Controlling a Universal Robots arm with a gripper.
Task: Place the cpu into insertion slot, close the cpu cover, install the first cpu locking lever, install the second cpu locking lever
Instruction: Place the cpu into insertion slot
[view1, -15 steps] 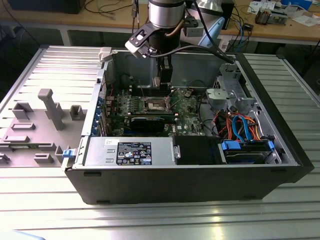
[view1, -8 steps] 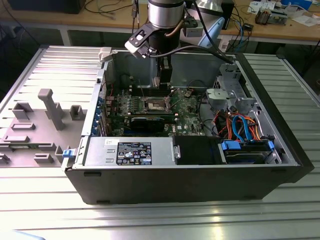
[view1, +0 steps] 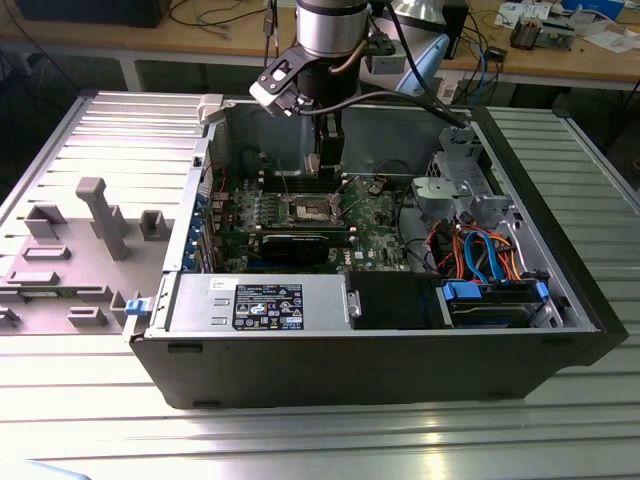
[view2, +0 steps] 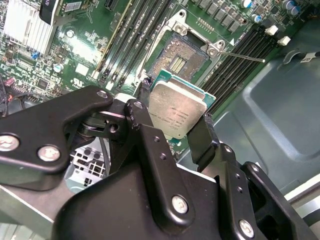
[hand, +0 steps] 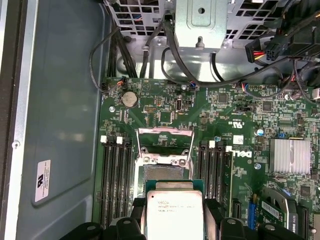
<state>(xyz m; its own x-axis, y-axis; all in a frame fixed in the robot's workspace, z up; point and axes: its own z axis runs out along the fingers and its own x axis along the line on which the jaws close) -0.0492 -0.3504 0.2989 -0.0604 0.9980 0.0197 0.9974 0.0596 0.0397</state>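
Note:
My gripper is shut on the cpu, a flat square chip with a silvery face, its black fingers pressing on two opposite edges. In the first wrist view the cpu hangs just short of the insertion slot, which lies open with a dark centre. The cpu cover stands swung up at the slot's far side. In the second wrist view the insertion slot shows its contact field, and a thin wire lever juts out beside it. In the exterior view the gripper hovers inside the case above the slot.
Long memory slots flank the socket on both sides. A black expansion card, a finned heatsink, a power supply and a drive cage with cables crowd the case. The case wall is close by.

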